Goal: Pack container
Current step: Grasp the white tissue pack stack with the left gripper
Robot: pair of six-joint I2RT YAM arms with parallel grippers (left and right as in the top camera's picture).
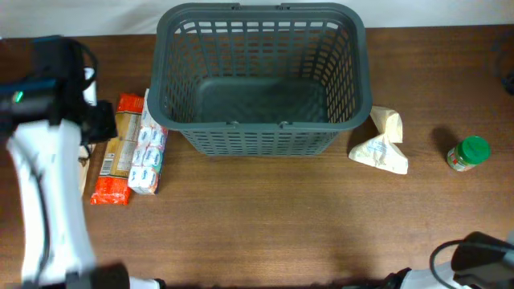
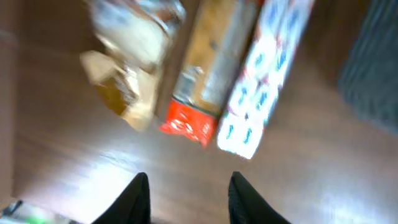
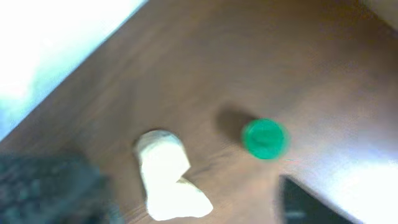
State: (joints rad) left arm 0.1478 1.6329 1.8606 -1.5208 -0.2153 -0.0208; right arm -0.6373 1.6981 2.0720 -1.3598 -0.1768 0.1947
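Note:
The dark grey slotted basket (image 1: 261, 128) stands empty at the back middle of the table; its wall shows at the right edge of the left wrist view (image 2: 373, 68) and blurred at the lower left of the right wrist view (image 3: 50, 186). My left gripper (image 2: 188, 180) is open and empty above bare wood, just short of an orange-red packet (image 2: 205, 81) and a white-and-blue packet (image 2: 264, 74). In the overhead view it (image 1: 98, 124) hovers over these packets, left of the basket. Of my right gripper, only one dark finger (image 3: 311, 202) shows, blurred, away from any object.
A clear bag with brownish contents (image 2: 124, 62) lies left of the packets. A cream bag (image 1: 381, 144) lies right of the basket, and a green-lidded jar (image 1: 468, 154) stands further right; both show in the right wrist view, bag (image 3: 168, 180) and jar (image 3: 264, 138).

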